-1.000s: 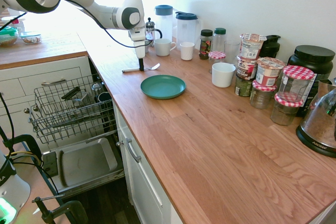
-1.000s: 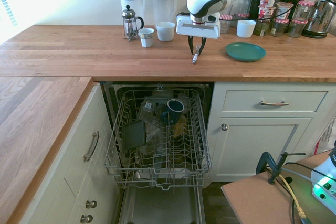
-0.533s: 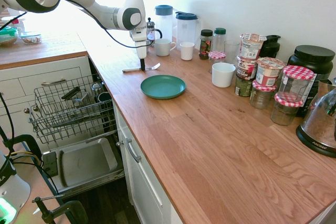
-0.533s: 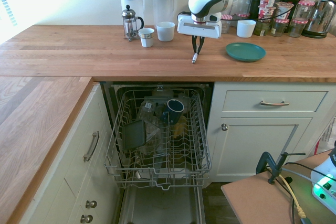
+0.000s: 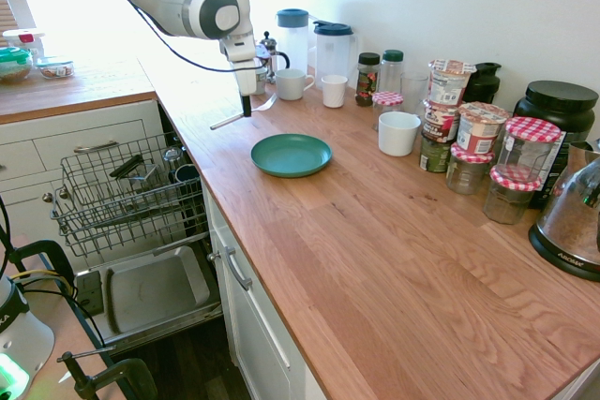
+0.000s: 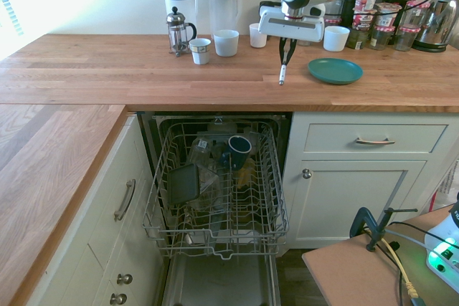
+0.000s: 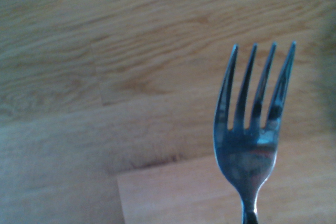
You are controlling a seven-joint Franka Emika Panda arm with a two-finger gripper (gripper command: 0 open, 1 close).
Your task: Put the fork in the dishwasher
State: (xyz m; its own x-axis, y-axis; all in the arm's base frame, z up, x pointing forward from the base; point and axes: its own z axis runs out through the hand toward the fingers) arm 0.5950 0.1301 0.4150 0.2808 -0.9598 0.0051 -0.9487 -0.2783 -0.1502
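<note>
Pincer: the pincer points straight down over the wooden worktop, fingers pressed together on the fork (a narrow grip, about mid-handle).
Fork: held clear of the worktop and roughly level; in the first exterior view the handle sticks out toward the worktop's front edge and the tines point toward the white mugs at the back. In the second exterior view it shows end-on, hanging just below the fingers. The wrist view shows its four tines against the wood grain, not touching it.
Dishwasher: the dishwasher stands open under the worktop, its grey wire rack pulled out, the steel inner door panel folded down beneath it. It is well apart from the fork, lower and nearer the room.
Rack contents: a dark mug lies on its side, with a dark flat piece to one side; the rest is too cluttered to name.
Teal plate: the teal plate lies flat on the worktop, near the pincer but apart from it.
Back of worktop: a French press, two tall jugs with blue lids, and white cups stand along the wall.
Far end: jars with red checked lids are clustered with other containers.
</note>
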